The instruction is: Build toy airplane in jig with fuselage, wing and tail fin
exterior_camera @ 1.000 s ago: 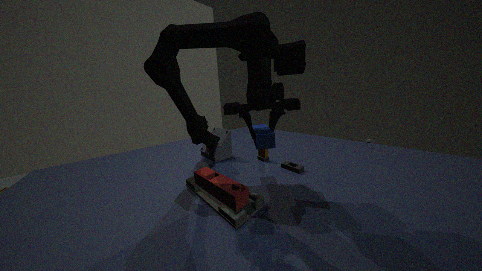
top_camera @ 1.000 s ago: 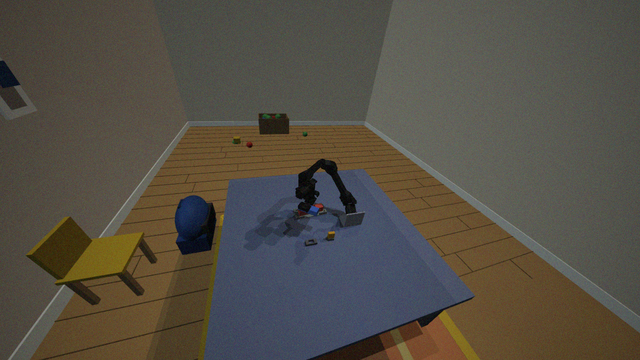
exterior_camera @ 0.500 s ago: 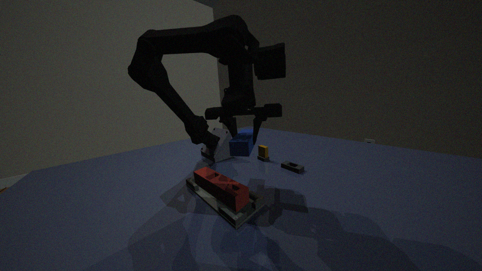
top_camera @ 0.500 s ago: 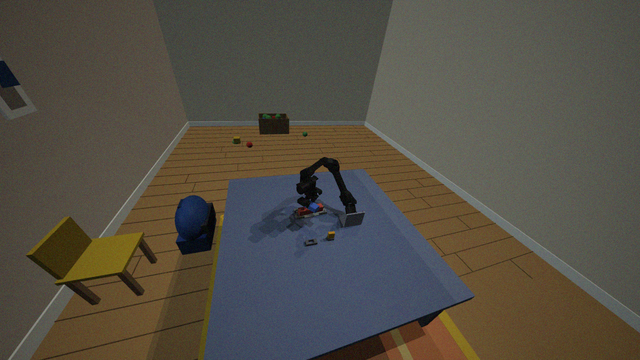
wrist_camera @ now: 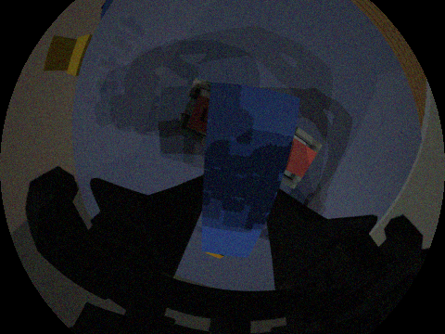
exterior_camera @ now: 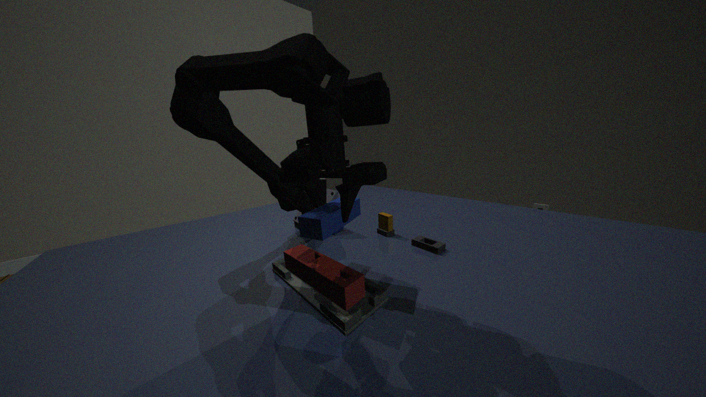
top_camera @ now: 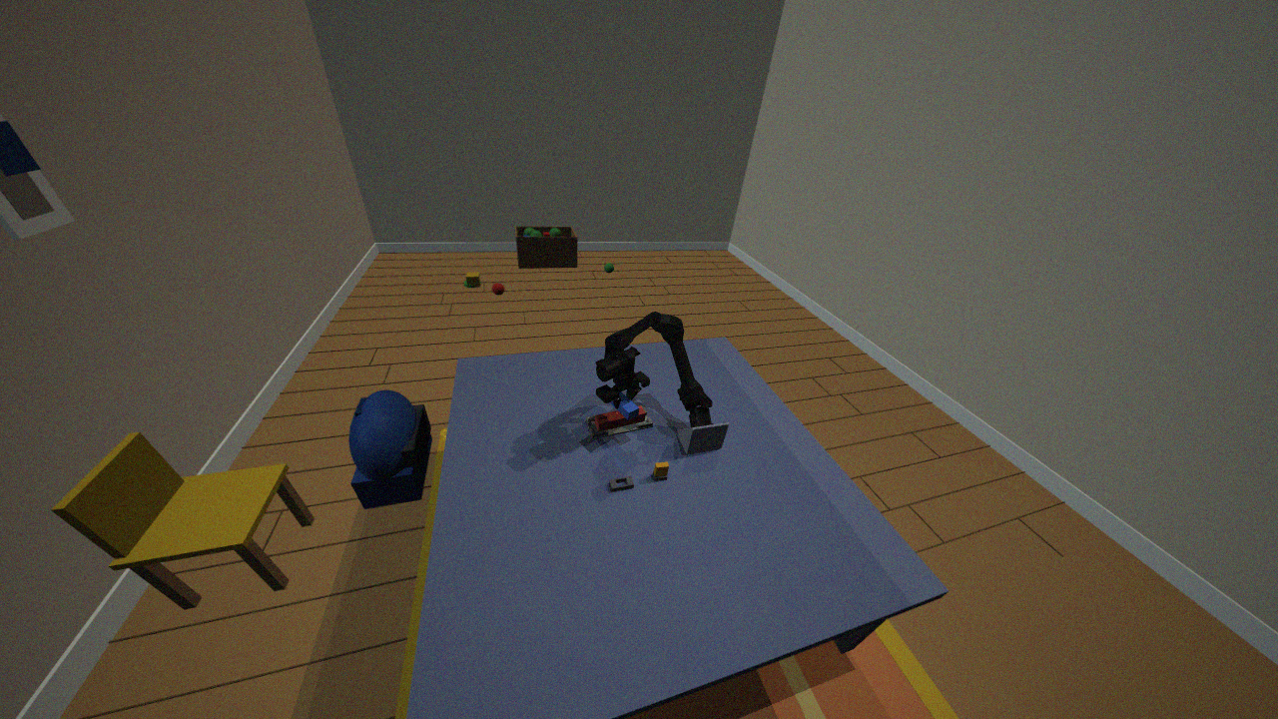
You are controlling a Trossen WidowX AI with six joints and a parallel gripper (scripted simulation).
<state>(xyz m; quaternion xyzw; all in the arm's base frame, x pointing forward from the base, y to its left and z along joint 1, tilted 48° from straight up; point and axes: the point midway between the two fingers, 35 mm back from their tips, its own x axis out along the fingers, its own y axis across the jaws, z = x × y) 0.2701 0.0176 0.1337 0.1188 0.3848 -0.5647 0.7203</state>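
1. Here's the black parallel-jaw gripper (top_camera: 623, 395) (exterior_camera: 328, 209) (wrist_camera: 237, 184), fingers part-open, clamped on the blue rectangular wing block (top_camera: 630, 409) (exterior_camera: 320, 221) (wrist_camera: 247, 162), held aloft!
2. The red oblong fuselage block (top_camera: 616, 419) (exterior_camera: 323, 271) (wrist_camera: 301, 157) sits in the grey flat cradle (top_camera: 625, 430) (exterior_camera: 308, 292) (wrist_camera: 307, 135), both top sockets unfilled!
3. Well apart, the small orange upright fin (top_camera: 661, 467) (exterior_camera: 385, 221) stands in its dark holder (top_camera: 660, 478) (exterior_camera: 385, 232)!

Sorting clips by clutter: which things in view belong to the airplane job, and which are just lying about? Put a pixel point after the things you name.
Job:
- fuselage (top_camera: 619, 419) (exterior_camera: 323, 271) (wrist_camera: 302, 155)
- wing (top_camera: 630, 409) (exterior_camera: 318, 221) (wrist_camera: 250, 162)
- fin (top_camera: 661, 468) (exterior_camera: 385, 221) (wrist_camera: 215, 255)
- jig (top_camera: 639, 427) (exterior_camera: 301, 288) (wrist_camera: 308, 135)
- slotted block (top_camera: 613, 487) (exterior_camera: 418, 243), probably a stand

Lying about:
- chair (top_camera: 205, 509) (wrist_camera: 60, 53)
- blue bag (top_camera: 382, 433) (wrist_camera: 106, 6)
- box (top_camera: 546, 253)
- red ball (top_camera: 497, 289)
- green ball (top_camera: 608, 267)
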